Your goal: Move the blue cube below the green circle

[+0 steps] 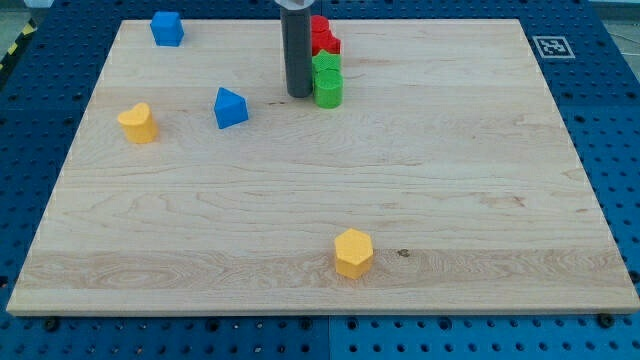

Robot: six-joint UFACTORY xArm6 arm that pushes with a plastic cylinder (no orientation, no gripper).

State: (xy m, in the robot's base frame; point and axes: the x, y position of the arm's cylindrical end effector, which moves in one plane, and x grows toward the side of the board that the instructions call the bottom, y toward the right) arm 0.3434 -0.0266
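The blue cube (167, 28) sits near the board's top left corner. The green circle (329, 90) stands at the top centre, at the bottom end of a short column of blocks. My tip (299, 95) rests on the board just to the left of the green circle, close beside it; I cannot tell whether they touch. The tip is far to the right of the blue cube. The rod hides part of the column's left side.
A green block (325, 65) and two red blocks (321, 33) stack up the view above the green circle. A blue triangular block (230, 107) and a yellow heart (138, 123) lie left of centre. A yellow hexagon (353, 252) lies near the bottom edge.
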